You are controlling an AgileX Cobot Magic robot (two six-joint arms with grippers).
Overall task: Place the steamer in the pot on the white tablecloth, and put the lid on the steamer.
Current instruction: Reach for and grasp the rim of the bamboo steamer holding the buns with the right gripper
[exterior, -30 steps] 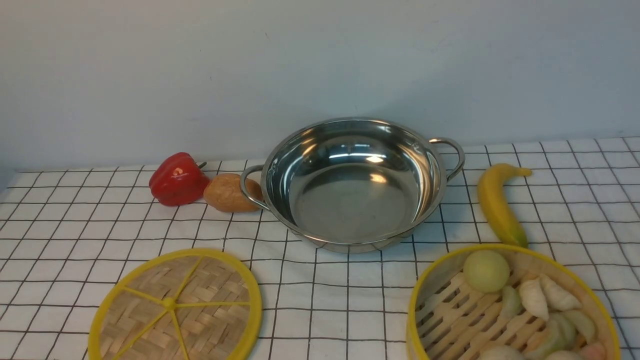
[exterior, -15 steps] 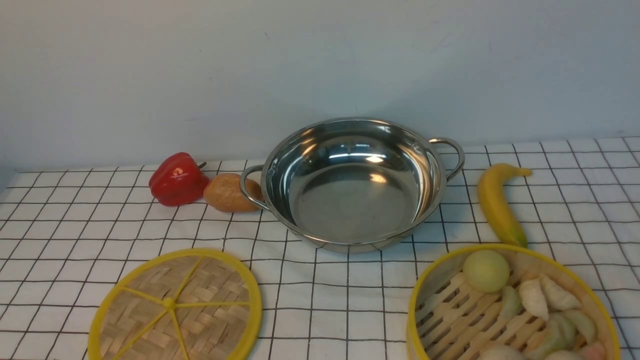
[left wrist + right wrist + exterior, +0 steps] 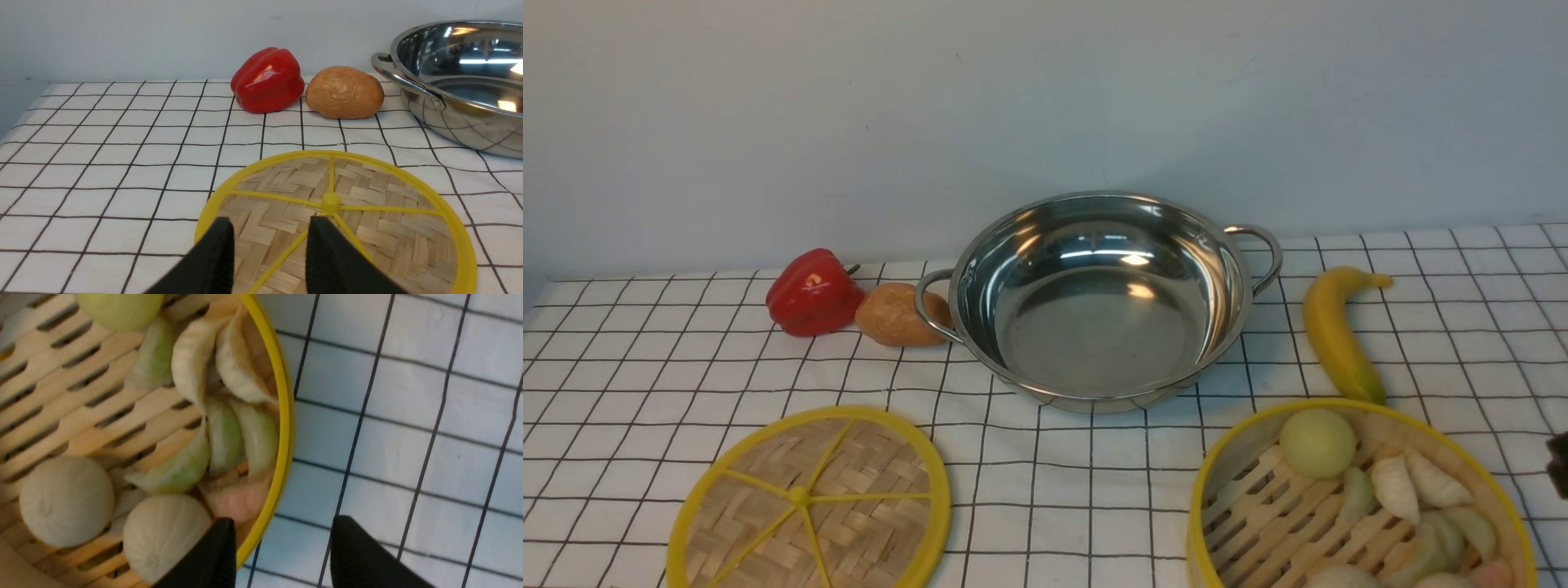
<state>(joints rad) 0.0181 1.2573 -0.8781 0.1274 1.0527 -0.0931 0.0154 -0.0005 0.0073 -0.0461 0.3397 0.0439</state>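
White tablecloth with a black grid fills the lower half of the front view, and everything sits on it. Pot is at centre frame toward the back wall, empty, mouth up, both loop handles free; it reads as the ready target with nothing to clear. Steamer is in the lower right corner, partly cut by the frame edge, flat on the cloth, apart from the pot, not yet placed. It's on the right arm's side, so that arm is the likely carrier. Lid is at lower left, flat, spokes up, well apart from the steamer, on the left arm's side; it probably goes on last. Banana lies right of the pot, its lower tip just behind the steamer rim; touching or not, can't tell. Red bell pepper and potato are left of the pot, potato just beside the handle; distractors, I'd say. In the steamer: buns, dumplings crowded against the rim, one green ball. The load is loose, so a level lift seems needed. Right gripper is only a dark sliver at the right edge of the front view. Its wrist view shows it pointing down over the steamer's edge, jaws spread, one finger over the food side, the other over the cloth outside, yellow rim between them, pinching nothing. Judged step: lining up on the rim. Left gripper is low and near level, facing across the lid toward the pepper, jaws apart with nothing between them, over the lid's near part; contact can't tell.
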